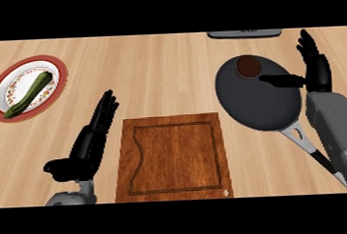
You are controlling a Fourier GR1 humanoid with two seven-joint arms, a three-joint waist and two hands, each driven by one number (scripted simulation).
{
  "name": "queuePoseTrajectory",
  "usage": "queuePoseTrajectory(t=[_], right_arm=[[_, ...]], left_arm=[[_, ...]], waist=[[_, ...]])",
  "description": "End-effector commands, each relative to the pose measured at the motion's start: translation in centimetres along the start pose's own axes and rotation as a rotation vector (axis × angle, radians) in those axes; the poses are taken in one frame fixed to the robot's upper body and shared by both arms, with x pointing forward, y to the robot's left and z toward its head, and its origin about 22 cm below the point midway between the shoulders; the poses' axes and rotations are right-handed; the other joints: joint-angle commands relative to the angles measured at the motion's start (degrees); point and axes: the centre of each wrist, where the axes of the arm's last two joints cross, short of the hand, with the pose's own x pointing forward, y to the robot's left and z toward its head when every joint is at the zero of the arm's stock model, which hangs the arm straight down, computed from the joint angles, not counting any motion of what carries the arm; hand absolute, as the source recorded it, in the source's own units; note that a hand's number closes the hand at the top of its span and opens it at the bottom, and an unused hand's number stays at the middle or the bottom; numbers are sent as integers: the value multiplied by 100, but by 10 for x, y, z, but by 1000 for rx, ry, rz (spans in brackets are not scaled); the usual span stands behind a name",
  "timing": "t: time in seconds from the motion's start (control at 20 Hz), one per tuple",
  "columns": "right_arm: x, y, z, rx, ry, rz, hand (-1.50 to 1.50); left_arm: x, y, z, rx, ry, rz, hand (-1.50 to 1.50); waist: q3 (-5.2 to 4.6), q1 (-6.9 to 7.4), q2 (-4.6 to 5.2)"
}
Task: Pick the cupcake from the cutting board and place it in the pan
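The cupcake, dark brown on top, sits inside the dark grey pan near its far rim. The wooden cutting board lies bare at the lower centre. My right hand is open just right of the pan, fingers straight and pointing away, thumb reaching over the pan's rim toward the cupcake without touching it. My left hand rests open to the left of the board, fingers extended.
A red-rimmed plate holding a green zucchini stands at the far left. A dark flat object shows at the top edge. The pan's handle runs toward the lower right beside my right forearm.
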Motion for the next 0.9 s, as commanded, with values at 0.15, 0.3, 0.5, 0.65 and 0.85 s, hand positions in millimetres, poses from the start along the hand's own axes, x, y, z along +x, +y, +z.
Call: queuePoseTrajectory(t=[0.15, 0.3, 0.5, 0.65, 0.85], right_arm=[[-29, -47, 19, 134, -15, -199, -150], [-34, -76, 23, 195, -35, -192, -150], [-53, -98, 51, 243, -76, -214, -150], [-72, -85, 82, 248, -110, -178, -150], [-54, -86, 91, 236, -108, -161, -150]], left_arm=[[4, 5, -4, 22, 7, -14, 0], [-8, -3, 8, 22, 21, 8, 0], [-10, -2, 7, 26, 7, -10, 0], [0, 8, 2, 28, 0, -6, 0], [2, -6, 21, 18, 17, -7, 0]], waist=[[-7, -105, -44], [-7, -79, -36], [-11, -140, -55], [-11, -133, -53], [-12, -129, -61]])
